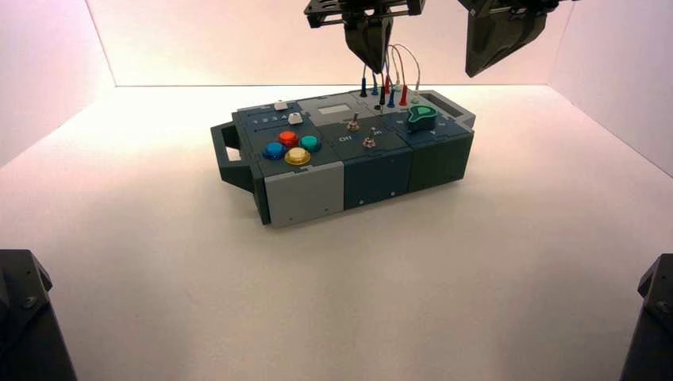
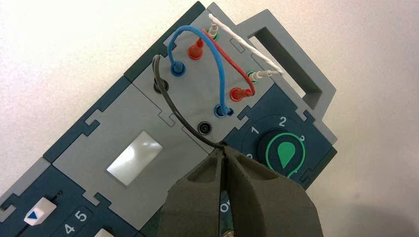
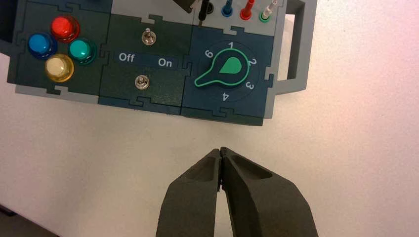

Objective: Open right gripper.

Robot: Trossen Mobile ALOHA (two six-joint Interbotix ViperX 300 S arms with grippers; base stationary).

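My right gripper is shut, its two broad tapered fingers meeting at the tips with nothing seen between them. It hangs over the bare table beside the box's knob end, and shows at the top right of the high view. My left gripper is shut on the free end of the black wire above the box's wire panel. It also shows in the high view. The wire's other end sits in a socket. The box stands turned on the table.
The box carries a green knob, two toggle switches by the "Off" and "On" lettering, coloured round buttons, and blue, red and white wires. One socket stands empty. Arm bases fill the near corners.
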